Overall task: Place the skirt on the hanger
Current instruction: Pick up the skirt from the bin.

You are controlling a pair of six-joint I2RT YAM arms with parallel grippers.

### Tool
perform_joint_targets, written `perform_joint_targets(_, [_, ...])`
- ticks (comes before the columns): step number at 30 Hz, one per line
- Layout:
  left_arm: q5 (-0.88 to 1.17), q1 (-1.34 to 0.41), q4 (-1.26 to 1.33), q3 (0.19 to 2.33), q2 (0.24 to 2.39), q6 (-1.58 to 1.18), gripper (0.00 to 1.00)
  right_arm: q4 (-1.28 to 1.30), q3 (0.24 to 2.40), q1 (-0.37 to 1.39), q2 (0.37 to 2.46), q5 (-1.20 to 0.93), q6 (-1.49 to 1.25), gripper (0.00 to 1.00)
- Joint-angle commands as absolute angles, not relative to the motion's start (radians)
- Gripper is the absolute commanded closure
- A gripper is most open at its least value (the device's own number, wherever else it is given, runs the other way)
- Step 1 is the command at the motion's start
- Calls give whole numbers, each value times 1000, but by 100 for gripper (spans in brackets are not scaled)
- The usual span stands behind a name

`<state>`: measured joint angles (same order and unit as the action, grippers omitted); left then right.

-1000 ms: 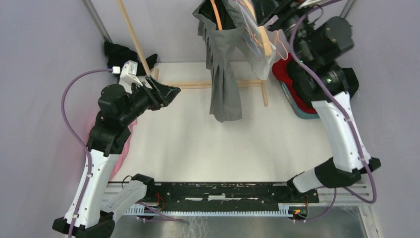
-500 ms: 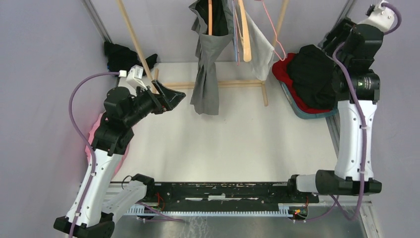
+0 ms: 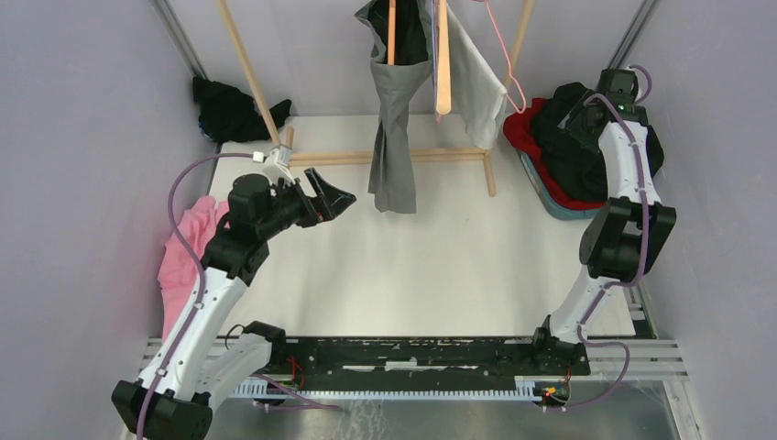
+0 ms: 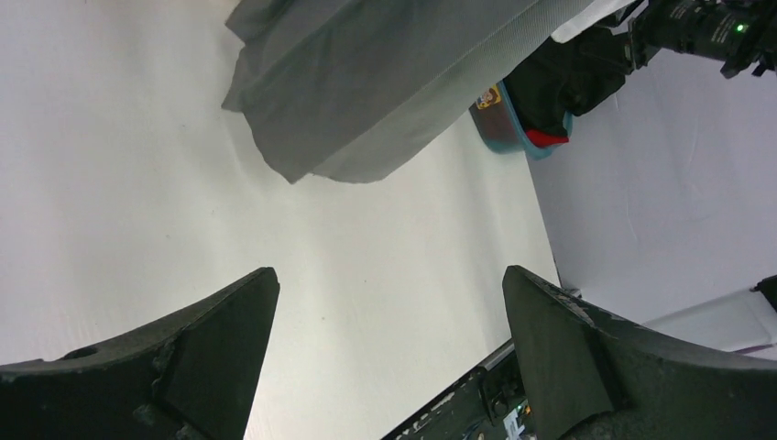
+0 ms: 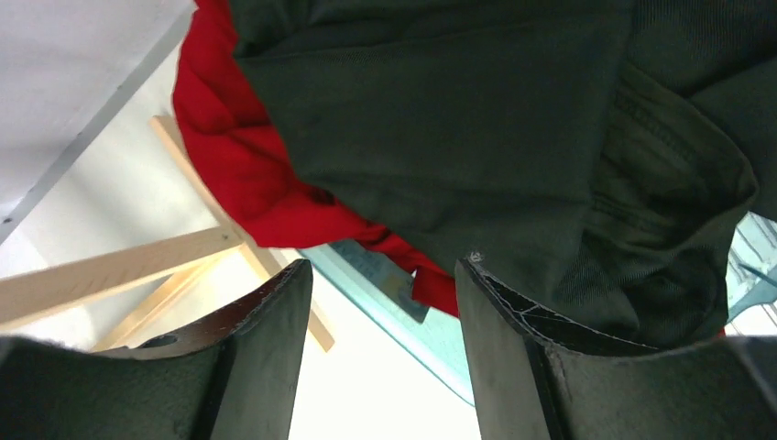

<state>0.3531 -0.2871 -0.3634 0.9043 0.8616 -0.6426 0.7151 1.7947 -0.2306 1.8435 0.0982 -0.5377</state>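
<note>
Top view, skirt: the grey skirt (image 3: 394, 137) hangs from an orange hanger (image 3: 391, 32) on the wooden rack (image 3: 431, 154) at the back of the table (image 3: 440, 266). Its hem is clear of the table.
Top view, left side: the left gripper (image 3: 341, 200) hovers just left of the hem and points at it, with nothing between its fingers.
Top view, right side: the right arm (image 3: 623, 156) bends over the basket (image 3: 559, 206) of black clothes (image 3: 573, 137) and red cloth (image 3: 518, 128), well apart from the skirt.
Left wrist view: the fingers are spread wide with nothing held. The skirt's lower edge hangs ahead and above them, over bare table.
Right wrist view: the right gripper (image 5: 383, 266) is parted and holds nothing. The black clothes lie close in front, with the red cloth and a rack leg beyond.
Progress: the skirt looks to be on the hanger already, though the waistband's hold is hidden at the frame's top edge.
Risk, skirt: it hangs bunched and lopsided. A brush from the left fingers on the hem could drag it off or swing the hanger from the rack.
Risk, basket: if the right fingers close or lift from here, they could snag the black clothes.
</note>
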Motion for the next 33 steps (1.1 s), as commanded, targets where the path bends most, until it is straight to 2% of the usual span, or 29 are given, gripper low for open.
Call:
perform_joint_targets(1, [410, -282, -234, 861, 880, -641, 1, 764, 1965, -228, 1915, 171, -530, 35])
perform_joint_targets(4, [425, -283, -216, 842, 891, -643, 1, 779, 1948, -227, 1918, 271, -499, 34])
perform_joint_targets(10, [427, -284, -209, 816, 900, -635, 1, 658, 1726, -231, 1732, 394, -491, 32])
perform_joint_targets(18, [437, -290, -211, 810, 913, -621, 1, 602, 1556, -271, 1710, 378, -520, 31])
perform_joint_targets(23, [439, -292, -213, 811, 914, -618, 1, 611, 1605, -313, 1803, 279, -561, 32])
perform_joint_targets(28, [434, -291, -219, 816, 909, -614, 1, 601, 1662, -317, 1888, 236, -581, 37])
perform_joint_targets(33, [436, -291, -219, 821, 908, -614, 1, 553, 1671, -318, 1931, 164, -608, 52])
